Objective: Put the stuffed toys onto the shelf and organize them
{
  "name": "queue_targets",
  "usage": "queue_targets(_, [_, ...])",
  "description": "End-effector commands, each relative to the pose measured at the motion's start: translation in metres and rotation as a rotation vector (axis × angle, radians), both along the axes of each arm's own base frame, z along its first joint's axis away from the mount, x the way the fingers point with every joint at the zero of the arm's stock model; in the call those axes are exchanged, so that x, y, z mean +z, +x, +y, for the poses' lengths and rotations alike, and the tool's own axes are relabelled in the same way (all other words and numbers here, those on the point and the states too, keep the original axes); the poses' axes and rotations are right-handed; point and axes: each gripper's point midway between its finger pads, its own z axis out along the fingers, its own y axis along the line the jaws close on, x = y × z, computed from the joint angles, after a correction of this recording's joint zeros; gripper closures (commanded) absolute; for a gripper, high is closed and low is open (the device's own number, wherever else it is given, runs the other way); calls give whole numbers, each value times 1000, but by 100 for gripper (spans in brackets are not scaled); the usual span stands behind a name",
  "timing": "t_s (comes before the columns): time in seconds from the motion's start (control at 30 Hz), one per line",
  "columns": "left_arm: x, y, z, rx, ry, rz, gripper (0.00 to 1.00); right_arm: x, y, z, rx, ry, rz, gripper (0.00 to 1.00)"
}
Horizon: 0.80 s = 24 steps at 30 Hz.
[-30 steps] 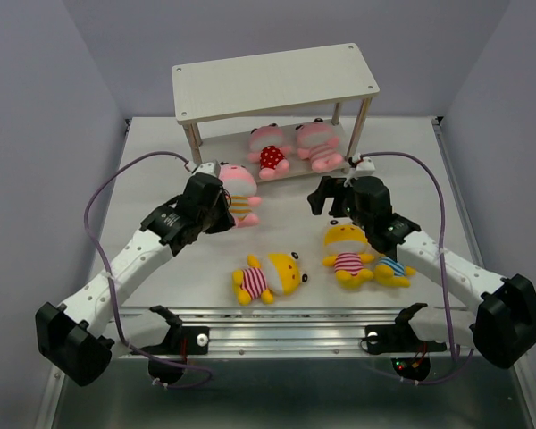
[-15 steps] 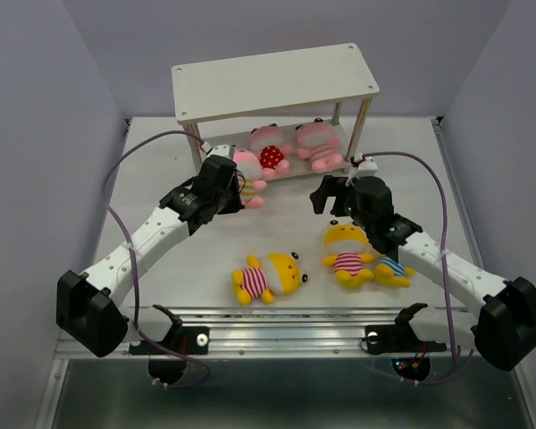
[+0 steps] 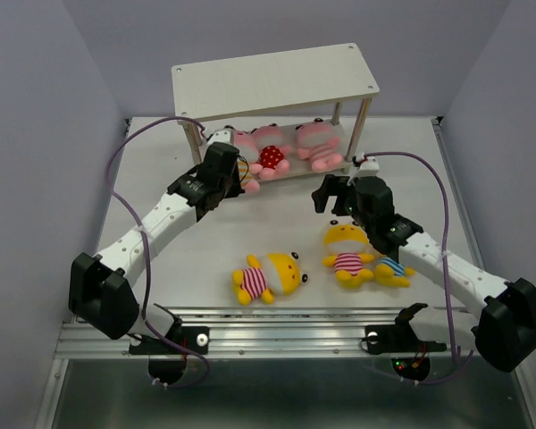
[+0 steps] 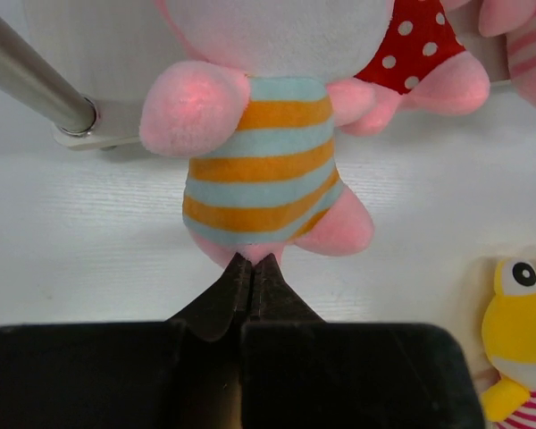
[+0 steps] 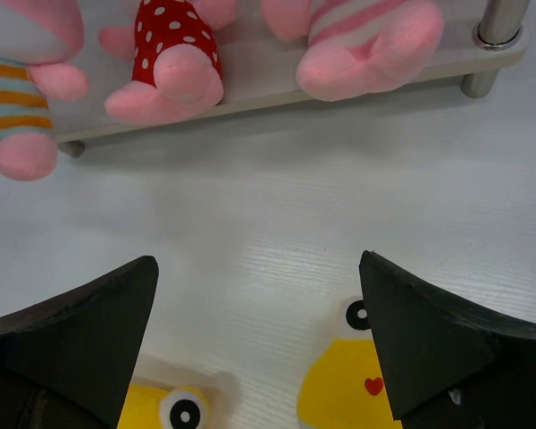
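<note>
- left tool (image 4: 252, 268) clenched on the bottom edge of the orange-striped pink toy (image 4: 259, 170), by the shelf (image 3: 277, 80) leg;
- right tool (image 5: 257, 268) released above the surface (image 5: 277, 206), near a yellow toy (image 5: 330, 411)

The shelf (image 3: 274, 82) stands at the far edge; two toys (image 3: 319, 145) lie on its lower board, a third toy (image 3: 244, 161) at its left end; three other toys (image 3: 270, 275) lie by the near edge.
</note>
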Motion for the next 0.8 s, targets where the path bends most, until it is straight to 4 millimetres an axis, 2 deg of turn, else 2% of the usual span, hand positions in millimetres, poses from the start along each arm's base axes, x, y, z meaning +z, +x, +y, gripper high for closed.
queue_targets(0.0, [39, 27, 5, 36, -7, -143, 100, 17, 3, -8, -30, 6, -53, 0])
queue_targets(0.27, [39, 36, 9, 48, -20, -183, 100, 14, 4, -6, -27, 2, -46, 0])
queue_targets(0.77, [17, 55, 15, 100, -21, -165, 100, 15, 4, -6, -26, 4, -47, 0])
